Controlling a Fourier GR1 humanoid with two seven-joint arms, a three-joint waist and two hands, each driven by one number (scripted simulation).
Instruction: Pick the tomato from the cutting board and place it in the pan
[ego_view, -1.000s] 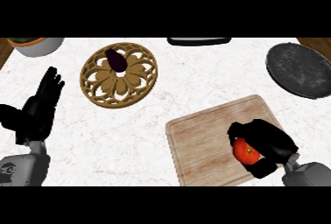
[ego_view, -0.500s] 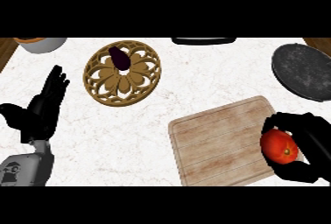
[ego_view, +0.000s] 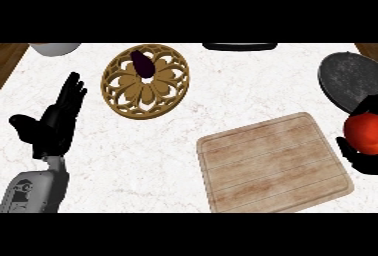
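Note:
The red tomato is off the wooden cutting board, held at the view's right edge by my right hand, whose black fingers curl round it from below and behind. The tomato sits just right of the board's far right corner and just below the dark grey pan, which lies at the upper right, partly cut off by the edge. The board's top is bare. My left hand rests open at the left, fingers up.
A round wooden openwork trivet with a dark purple eggplant on it lies at the upper middle. A white bowl shows at the top left, a black object at the top middle. Wooden counter edges frame both top corners.
My right hand has lifted the tomato off the board and carried it right and up, toward the pan. The left hand has stayed put.

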